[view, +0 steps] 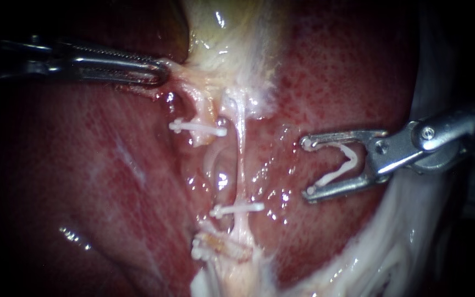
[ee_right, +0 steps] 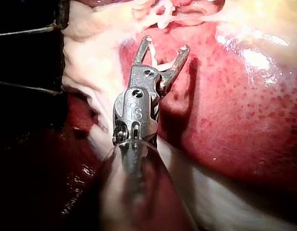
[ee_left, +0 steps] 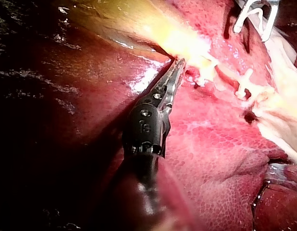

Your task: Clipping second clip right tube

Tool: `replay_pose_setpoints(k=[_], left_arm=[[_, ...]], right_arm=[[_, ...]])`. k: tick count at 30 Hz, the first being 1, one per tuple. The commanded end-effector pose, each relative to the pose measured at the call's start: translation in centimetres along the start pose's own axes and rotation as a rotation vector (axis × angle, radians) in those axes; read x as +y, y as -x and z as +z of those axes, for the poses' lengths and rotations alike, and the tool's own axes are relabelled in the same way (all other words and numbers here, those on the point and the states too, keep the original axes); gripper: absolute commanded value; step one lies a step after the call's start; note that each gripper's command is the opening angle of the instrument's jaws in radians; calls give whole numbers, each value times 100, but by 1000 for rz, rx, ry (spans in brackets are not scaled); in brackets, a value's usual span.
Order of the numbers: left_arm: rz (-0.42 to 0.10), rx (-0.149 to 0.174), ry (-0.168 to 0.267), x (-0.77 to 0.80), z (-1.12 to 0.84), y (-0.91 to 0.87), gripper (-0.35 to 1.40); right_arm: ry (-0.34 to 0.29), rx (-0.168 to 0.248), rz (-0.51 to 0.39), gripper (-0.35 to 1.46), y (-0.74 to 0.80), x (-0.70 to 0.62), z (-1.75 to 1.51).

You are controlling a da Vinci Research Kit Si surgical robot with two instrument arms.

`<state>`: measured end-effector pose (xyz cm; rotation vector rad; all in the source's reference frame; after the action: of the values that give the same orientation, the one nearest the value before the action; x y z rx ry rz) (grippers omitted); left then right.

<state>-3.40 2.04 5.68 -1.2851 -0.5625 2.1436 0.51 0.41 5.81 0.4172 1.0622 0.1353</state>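
A surgical setting: wet red liver (view: pixel 358 82) fills the frame, pale gallbladder (view: pixel 221 33) at top centre. White clips (view: pixel 198 127) sit on thin tubes (view: pixel 241 137) mid-frame, between the steel left instrument (view: pixel 158 71) and right instrument (view: pixel 307 168).

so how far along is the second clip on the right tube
Done: one clip crosses the right tube. In hand: the right instrument holds a fresh clip, apart from the tube. The left instrument grips the gallbladder. To do: close it around the tube.
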Motion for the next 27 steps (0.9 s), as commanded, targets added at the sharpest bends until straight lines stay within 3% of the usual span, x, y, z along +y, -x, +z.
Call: replay_pose_setpoints(k=[1, 4, 8, 12, 18, 27], left_arm=[[-2, 0, 3, 1, -6, -4, -35], [4, 7, 16, 0, -22, -15, -35], [12, 48, 2, -4, -55, -37, -35], [17, 66, -12, -5, -77, -51, -35], [17, 70, -16, -3, -75, -50, -35], [17, 70, -19, -2, -71, -50, -35]], right_arm=[[-1, -1, 0, 50, 0, 0, 0], [0, 2, 0, 50, -1, 0, 0], [1, 4, 0, 50, -2, -1, 1], [-4, 21, 1, 50, -4, -2, 2], [-36, 88, 59, 50, -16, -4, 16], [-67, 104, 246, 50, -30, 2, 57]])
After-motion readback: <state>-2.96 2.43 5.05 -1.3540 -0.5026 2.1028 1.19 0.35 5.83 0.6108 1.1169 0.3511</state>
